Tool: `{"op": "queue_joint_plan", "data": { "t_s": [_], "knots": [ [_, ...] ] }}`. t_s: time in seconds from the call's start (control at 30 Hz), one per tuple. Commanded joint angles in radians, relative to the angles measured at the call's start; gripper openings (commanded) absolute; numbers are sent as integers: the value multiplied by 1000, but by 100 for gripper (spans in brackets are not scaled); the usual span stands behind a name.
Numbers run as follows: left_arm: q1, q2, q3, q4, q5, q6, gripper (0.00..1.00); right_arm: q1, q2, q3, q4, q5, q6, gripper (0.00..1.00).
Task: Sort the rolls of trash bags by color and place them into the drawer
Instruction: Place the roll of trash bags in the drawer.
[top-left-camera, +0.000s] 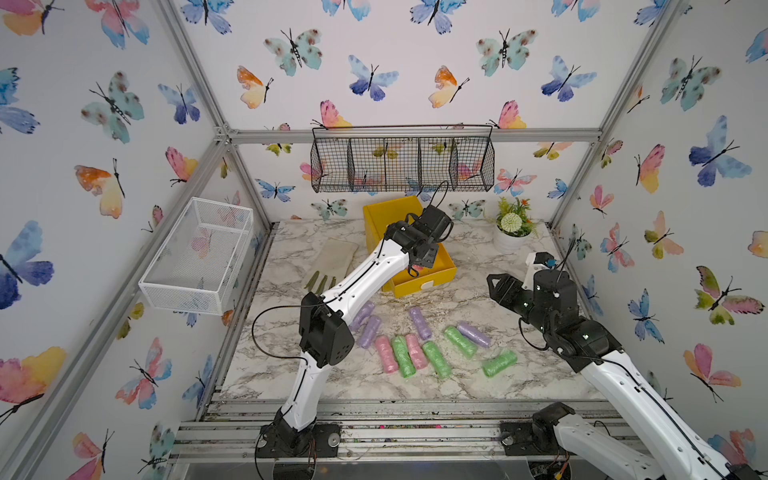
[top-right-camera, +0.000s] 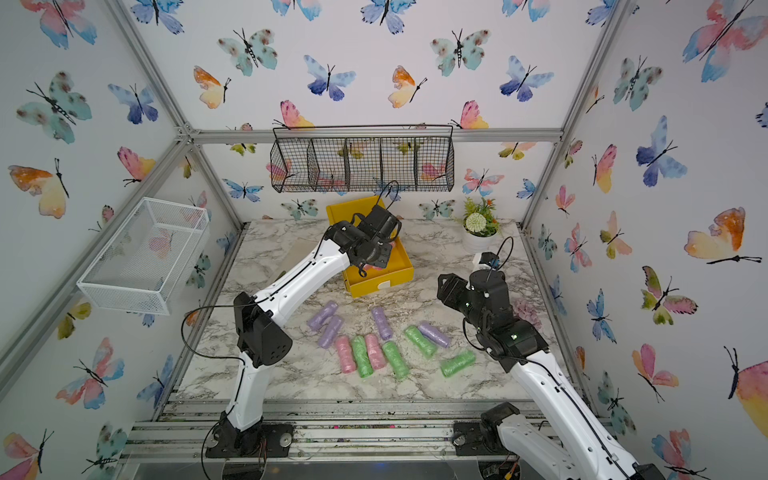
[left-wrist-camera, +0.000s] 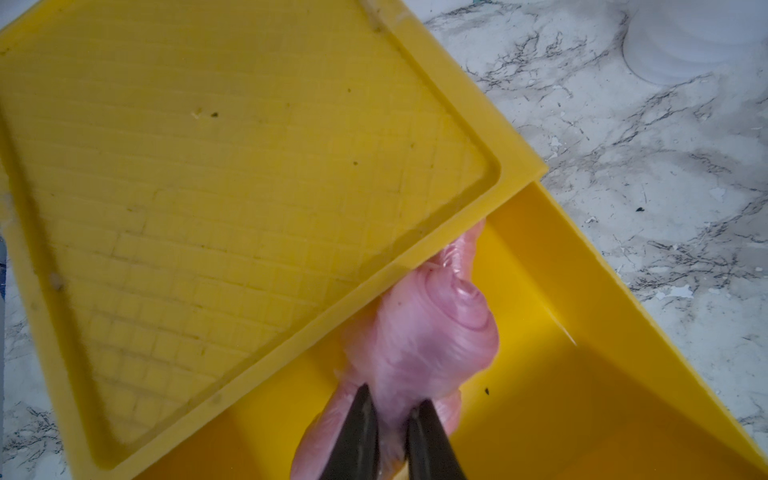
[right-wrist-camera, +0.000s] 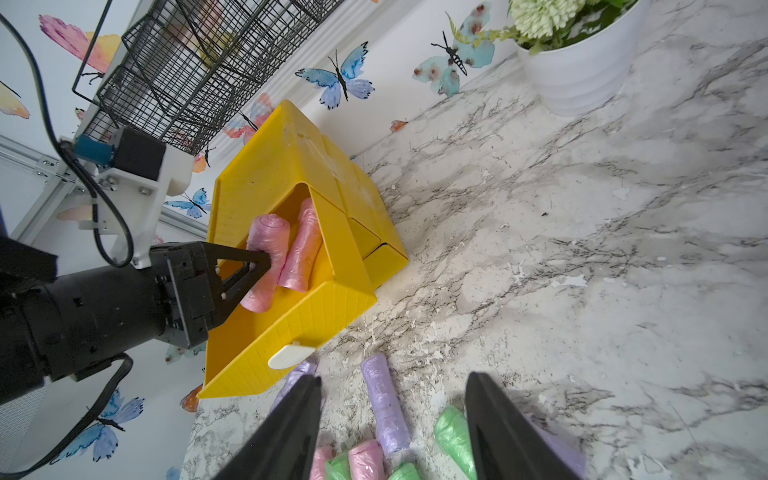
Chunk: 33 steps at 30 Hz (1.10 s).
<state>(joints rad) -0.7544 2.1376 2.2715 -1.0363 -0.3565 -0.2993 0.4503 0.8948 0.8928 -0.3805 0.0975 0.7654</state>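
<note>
The yellow drawer chest (top-left-camera: 384, 216) stands at the back of the table with its top drawer (top-left-camera: 428, 282) pulled out. My left gripper (left-wrist-camera: 392, 399) reaches into that drawer, shut on a pink roll (left-wrist-camera: 424, 340). In the right wrist view the held pink roll (right-wrist-camera: 270, 232) lies beside another pink roll (right-wrist-camera: 303, 249) in the drawer. Several purple rolls (top-left-camera: 419, 322), two pink rolls (top-left-camera: 386, 353) and several green rolls (top-left-camera: 459, 341) lie on the marble in front. My right gripper (top-left-camera: 496, 286) hovers open at the right, above the rolls, holding nothing.
A pale glove (top-left-camera: 332, 257) lies left of the chest. A white flower pot (top-left-camera: 509, 237) stands at the back right. A black wire basket (top-left-camera: 403, 166) hangs on the back wall, a white wire basket (top-left-camera: 199, 257) on the left wall.
</note>
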Motion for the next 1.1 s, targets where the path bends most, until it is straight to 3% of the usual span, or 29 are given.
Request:
{"op": "queue_joint_plan", "data": {
  "t_s": [0.0,0.57,1.07],
  "knots": [
    [18,-65,-7,15,-48,-27,17,-5,1,-5,-16,13,-12,61],
    [27,32,61,-1,-97,-20,18,-5,1,-5,-18,18,-13,61],
    [35,47,38,36,-53,-18,32,-5,1,-8,-17,15,-14,61]
  ]
}}
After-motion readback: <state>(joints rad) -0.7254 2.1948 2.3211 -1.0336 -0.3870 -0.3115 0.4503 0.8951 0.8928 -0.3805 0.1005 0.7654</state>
